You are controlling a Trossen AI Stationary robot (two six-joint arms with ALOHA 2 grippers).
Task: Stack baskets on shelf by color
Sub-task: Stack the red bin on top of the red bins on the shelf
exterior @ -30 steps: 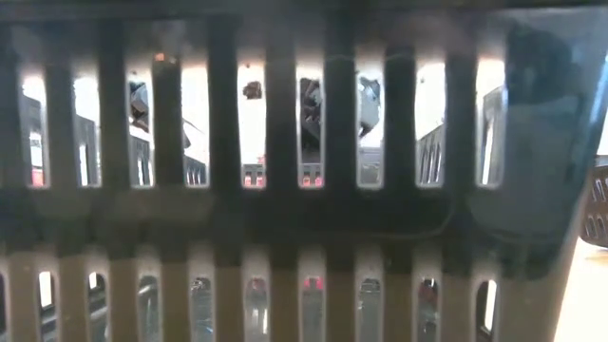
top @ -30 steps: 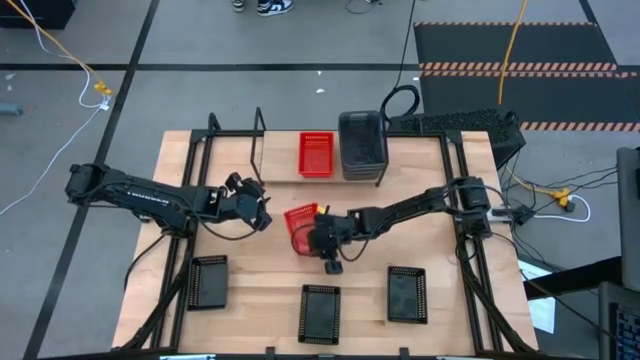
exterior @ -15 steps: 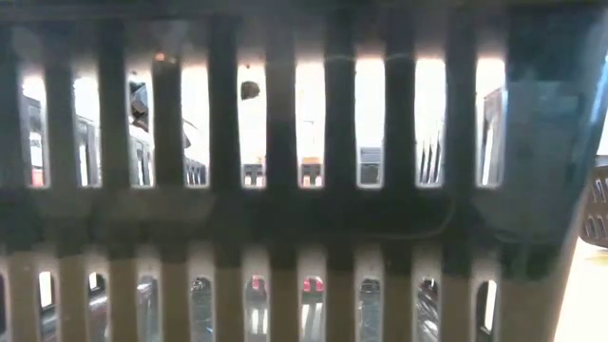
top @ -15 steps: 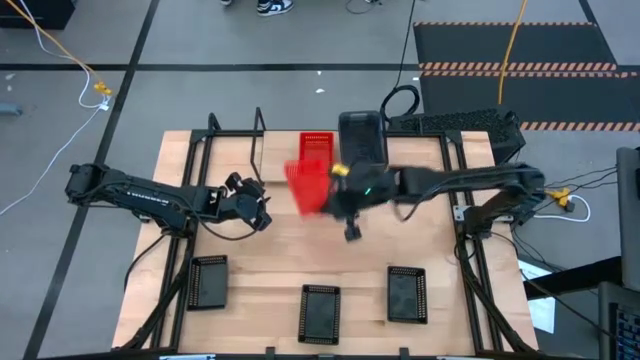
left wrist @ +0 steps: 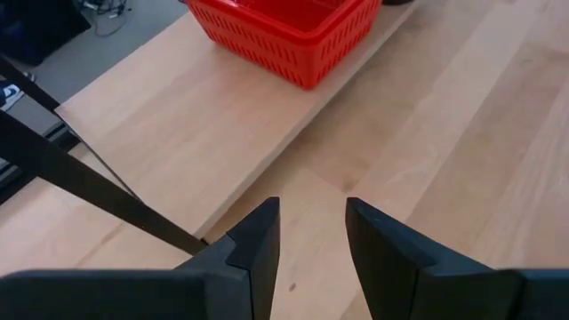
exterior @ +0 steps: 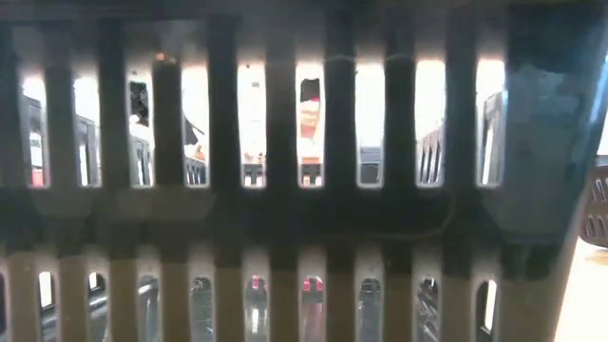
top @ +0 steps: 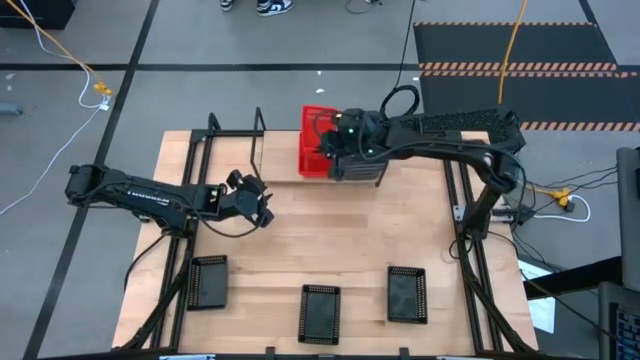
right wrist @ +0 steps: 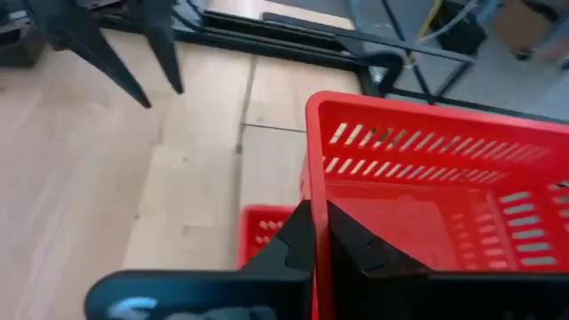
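Right gripper (right wrist: 318, 238) clenched on rim of a red basket (right wrist: 444, 187), held above another red basket (right wrist: 263, 233) at table's (top: 300, 250) far edge. Left gripper (left wrist: 311, 238) released, mid-table left.

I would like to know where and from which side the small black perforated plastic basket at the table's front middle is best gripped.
Probably a thin side wall at the rim, from straight above, one finger inside, one outside: the small black perforated plastic basket seems to lie flat, open side up. The right tool holds the red perforated plastic basket that way.
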